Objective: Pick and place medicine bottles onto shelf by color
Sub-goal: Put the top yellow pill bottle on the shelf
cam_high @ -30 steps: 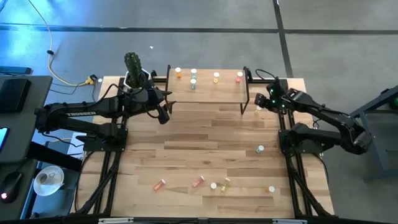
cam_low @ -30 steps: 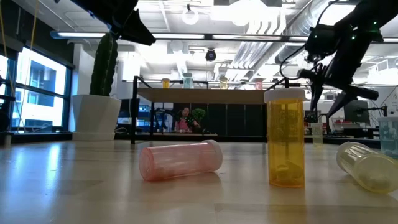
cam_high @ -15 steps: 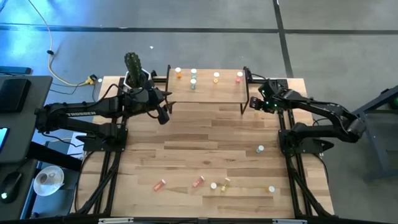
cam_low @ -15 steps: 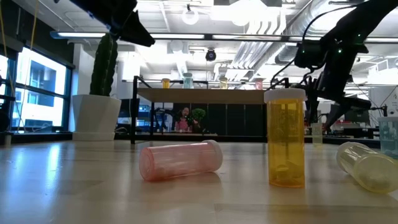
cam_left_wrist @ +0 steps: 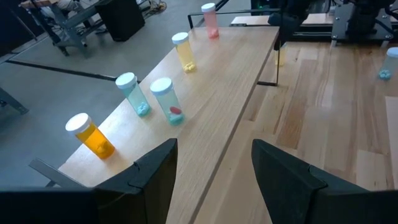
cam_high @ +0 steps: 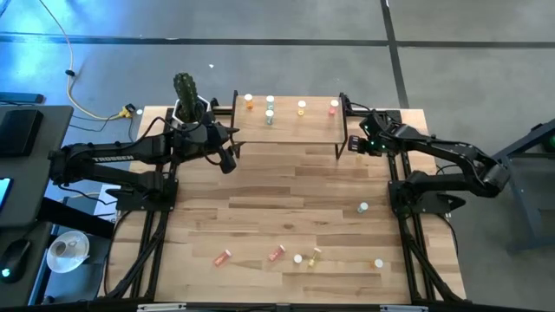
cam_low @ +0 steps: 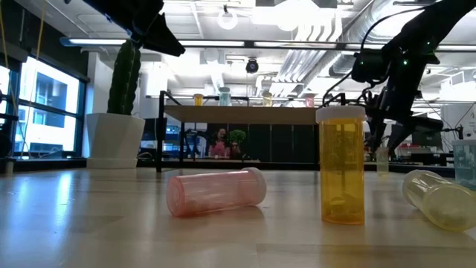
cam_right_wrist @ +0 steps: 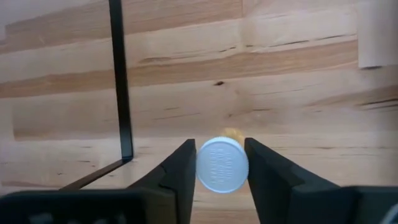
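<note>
The shelf (cam_high: 295,128) stands at the table's far edge and carries an orange bottle (cam_high: 249,101), two pale green ones (cam_high: 270,109), a yellow one (cam_high: 301,107) and a pink one (cam_high: 334,107). My right gripper (cam_high: 354,145) is down beside the shelf's right near leg, shut on a yellow white-capped bottle (cam_right_wrist: 222,165). My left gripper (cam_left_wrist: 214,168) hangs open over the shelf's left end, holding nothing. Several more bottles lie or stand near the table's near edge (cam_high: 297,257). My right gripper pinches the yellow bottle at its white cap (cam_right_wrist: 222,167), one finger (cam_right_wrist: 180,168) on each side. The fingers come from above, pointing steeply down. The bottle stands upright, its base (cam_low: 382,170) apparently on the table beside the shelf's leg.
A potted cactus (cam_high: 186,97) stands at the far left corner behind my left arm. One bottle (cam_high: 362,208) stands alone right of centre. In the low view a pink bottle (cam_low: 216,191) and a pale yellow one (cam_low: 440,197) lie flat, with an orange one (cam_low: 341,165) upright between them.
My right gripper has sunk and shifted slightly toward the shelf's right leg, rolled a little, then shut its fingers on the yellow bottle's cap. The bottle has stayed where it stood.
</note>
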